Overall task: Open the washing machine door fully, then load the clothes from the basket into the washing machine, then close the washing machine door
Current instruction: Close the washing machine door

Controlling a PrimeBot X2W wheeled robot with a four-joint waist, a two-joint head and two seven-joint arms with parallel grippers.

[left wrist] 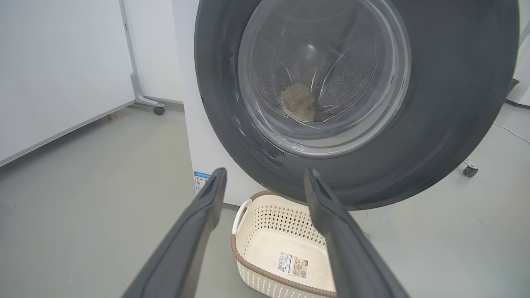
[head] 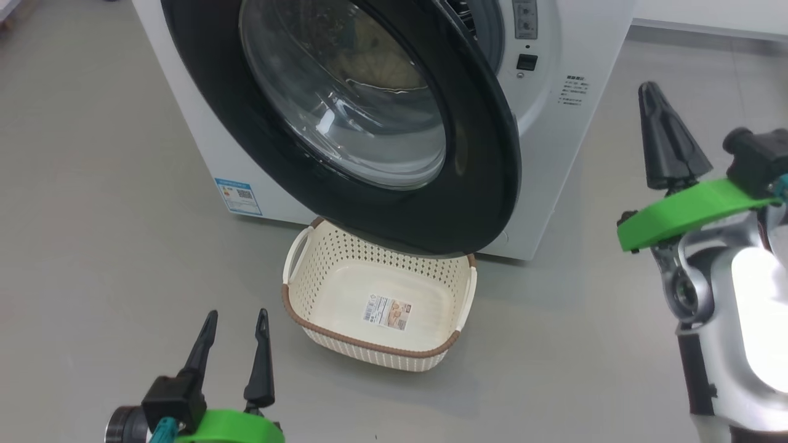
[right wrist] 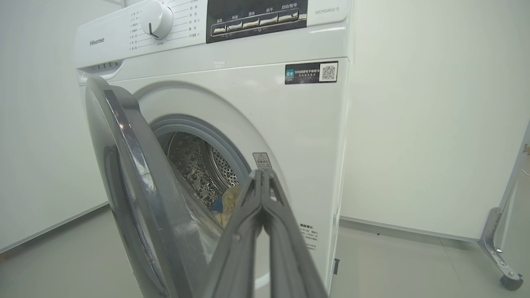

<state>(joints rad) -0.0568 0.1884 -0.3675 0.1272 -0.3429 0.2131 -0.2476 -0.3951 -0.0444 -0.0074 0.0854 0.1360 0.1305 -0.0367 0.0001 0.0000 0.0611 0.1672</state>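
The white washing machine (head: 554, 154) stands ahead with its glossy black door (head: 480, 160) swung partway out, ajar at the right edge. Pale yellow clothes (right wrist: 230, 200) with a bit of blue lie in the steel drum. They also show through the glass as clothes (left wrist: 298, 101). On the floor below the door, the cream basket (head: 320, 295) holds nothing but its floor sticker. My left gripper (head: 237, 320) is open and empty, left of the basket and apart from it. My right gripper (head: 651, 92) is shut on nothing, raised right of the machine and pointing at the door gap (right wrist: 261, 174).
Grey floor surrounds the machine. A white panel on casters (left wrist: 62, 62) stands to the machine's left. Another wheeled frame (right wrist: 497, 248) stands by the white wall on its right. A thin cable (left wrist: 511, 132) lies on the floor.
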